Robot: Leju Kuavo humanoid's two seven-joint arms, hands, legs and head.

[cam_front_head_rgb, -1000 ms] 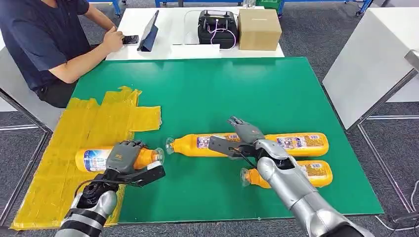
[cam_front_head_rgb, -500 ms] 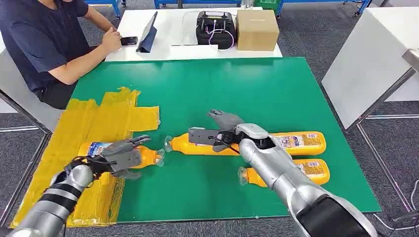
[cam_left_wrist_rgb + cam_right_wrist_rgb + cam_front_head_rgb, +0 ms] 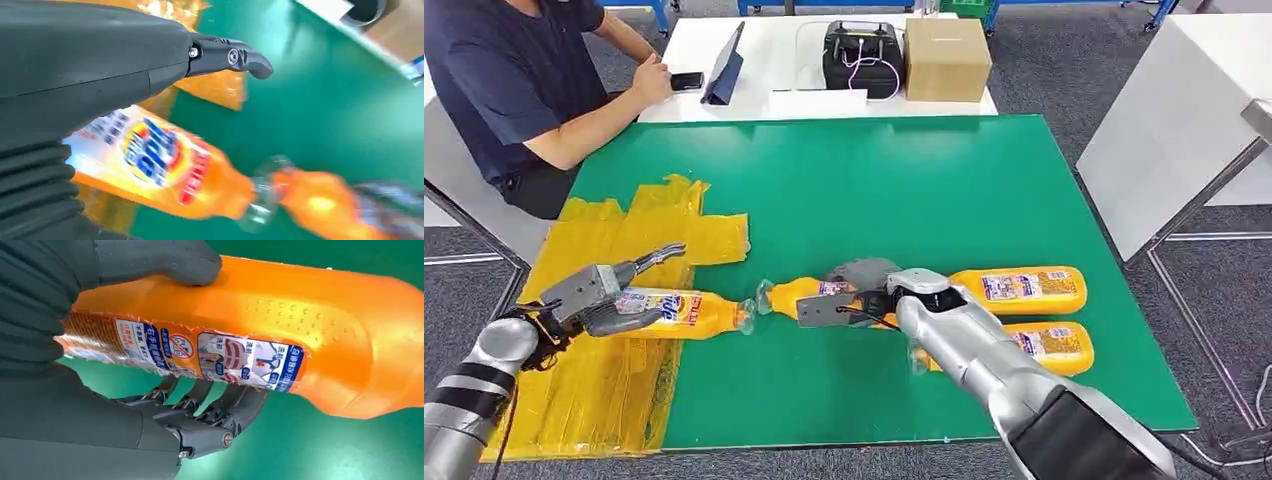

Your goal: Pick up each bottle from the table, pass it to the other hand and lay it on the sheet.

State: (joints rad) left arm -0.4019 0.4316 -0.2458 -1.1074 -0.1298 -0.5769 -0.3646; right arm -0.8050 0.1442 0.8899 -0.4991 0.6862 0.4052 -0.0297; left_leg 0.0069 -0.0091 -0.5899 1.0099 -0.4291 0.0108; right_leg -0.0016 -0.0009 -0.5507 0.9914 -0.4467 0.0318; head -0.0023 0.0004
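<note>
progress looks to be roughly a quarter, judged from how the bottles lie. one bottle [image 3: 674, 312] rests across the edge of the yellow sheet [image 3: 619, 250] at about eight o'clock on the green tabletop [image 3: 894, 180], label end on the sheet, cap end out over the green. the left hand [image 3: 594, 292] sits just beside its label end with fingers spread and nothing in them; whether it touches the bottle cannot be told. that bottle seems laid, or nearly so.

the right hand [image 3: 849, 295] is wrapped around the second bottle [image 3: 796, 295] near the tabletop's middle, thumb over one side and fingers curled under the other, as the right wrist view shows; a hold on it, though whether it is lifted off the surface cannot be told. this one has yet to be passed across and laid down.

two more bottles wait at about four o'clock, the farther one [image 3: 1024, 288] and the nearer one [image 3: 1054, 345], side by side and lying flat.

the bottles are smooth orange plastic, tapering to a clear cap, with a dimpled patch on the shoulder and glossy printed labels. the sheet is crinkled, thin yellow film in overlapping pieces. the tabletop is matte green and even.
</note>
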